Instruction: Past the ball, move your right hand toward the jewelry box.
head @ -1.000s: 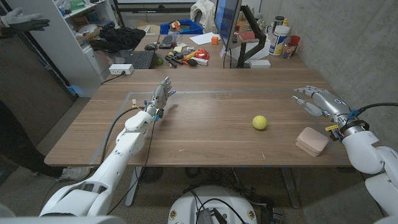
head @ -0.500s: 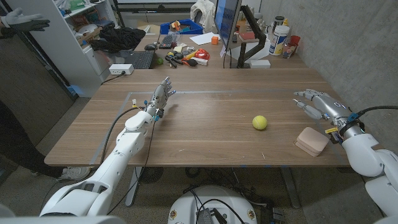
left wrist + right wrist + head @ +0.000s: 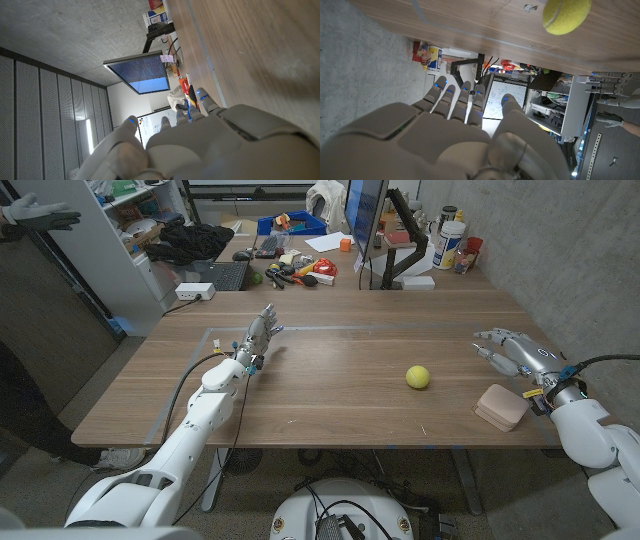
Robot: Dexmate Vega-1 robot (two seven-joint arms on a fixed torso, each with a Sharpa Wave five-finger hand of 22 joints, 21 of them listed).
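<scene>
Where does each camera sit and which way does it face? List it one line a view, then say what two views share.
Head view: fixed on the robot's head, looking down over the wooden table; both arms, the left hand and the right hand show.
Left wrist view: on the left wrist, looking along the left hand's palm side toward a monitor.
Right wrist view: on the right wrist, looking along the right hand's palm side.
Shared: the ball shows in the head and right wrist views.

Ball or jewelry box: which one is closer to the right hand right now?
The jewelry box, the pink one near the table's front right edge, just below the right hand. The yellow ball lies farther toward the middle.
</scene>
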